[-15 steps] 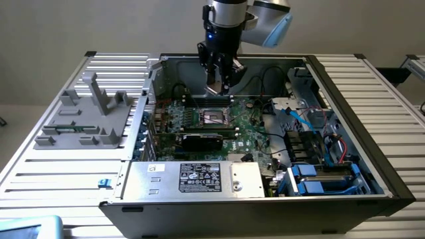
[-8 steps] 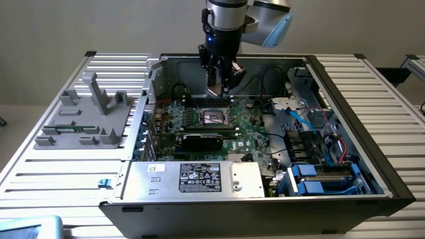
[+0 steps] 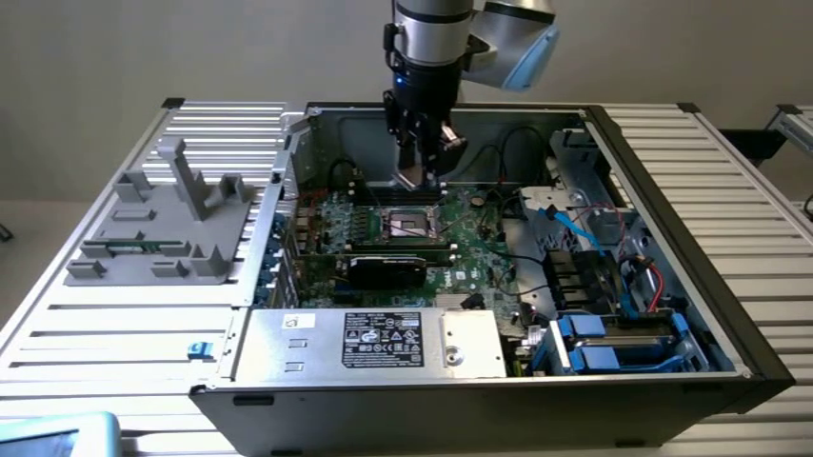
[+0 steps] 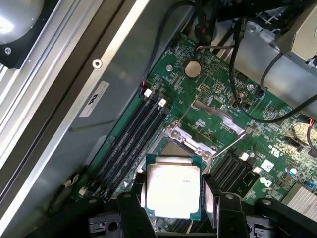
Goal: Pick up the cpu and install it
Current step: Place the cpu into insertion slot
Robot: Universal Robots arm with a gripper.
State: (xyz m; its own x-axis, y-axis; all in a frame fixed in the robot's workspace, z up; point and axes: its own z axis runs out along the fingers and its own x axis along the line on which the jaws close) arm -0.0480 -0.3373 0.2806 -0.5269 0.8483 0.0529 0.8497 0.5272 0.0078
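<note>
The cpu (image 4: 173, 190), a flat square chip with a shiny silver top and green rim, sits between my gripper (image 4: 173, 199) fingers, which are shut on its two opposite edges. In the exterior view my gripper (image 3: 418, 181) hangs inside the open computer case with the cpu (image 3: 412, 178) at its tip, a short way above the motherboard. The cpu socket (image 3: 413, 225) lies just below and slightly toward the case front, its metal frame (image 4: 198, 141) open. In the wrist view the chip partly covers the socket.
Black memory slots (image 4: 130, 144) run beside the socket. A black card (image 3: 387, 269) lies in front of it, and the silver power supply (image 3: 368, 343) at the case front. Cables (image 3: 559, 205) and blue drive bays (image 3: 597, 347) fill the exterior view's right. A grey fixture (image 3: 171, 224) stands outside.
</note>
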